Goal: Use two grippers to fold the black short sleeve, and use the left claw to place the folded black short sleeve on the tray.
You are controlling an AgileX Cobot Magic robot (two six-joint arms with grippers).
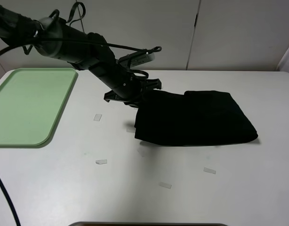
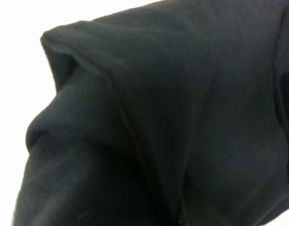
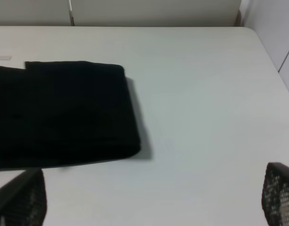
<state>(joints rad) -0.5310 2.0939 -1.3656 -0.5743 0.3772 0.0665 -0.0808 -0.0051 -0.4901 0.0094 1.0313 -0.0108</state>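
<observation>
The black short sleeve (image 1: 196, 117) lies folded into a thick rectangle on the white table, right of the middle. My left gripper (image 1: 139, 95) reaches across from the left and is shut on the shirt's near-left corner, which is raised well off the table. In the left wrist view, bunched black fabric (image 2: 172, 117) fills the picture and hides the claw. The light-green tray (image 1: 27, 103) sits empty at the far left. My right gripper (image 3: 151, 195) is open and empty, hanging over bare table to the right of the shirt (image 3: 64, 113). It is out of the exterior view.
Small pieces of pale tape (image 1: 101, 162) lie scattered on the table in front of the shirt and the tray. White cabinet doors (image 1: 229, 33) stand behind the table. A dark edge (image 1: 149, 224) shows at the table's front.
</observation>
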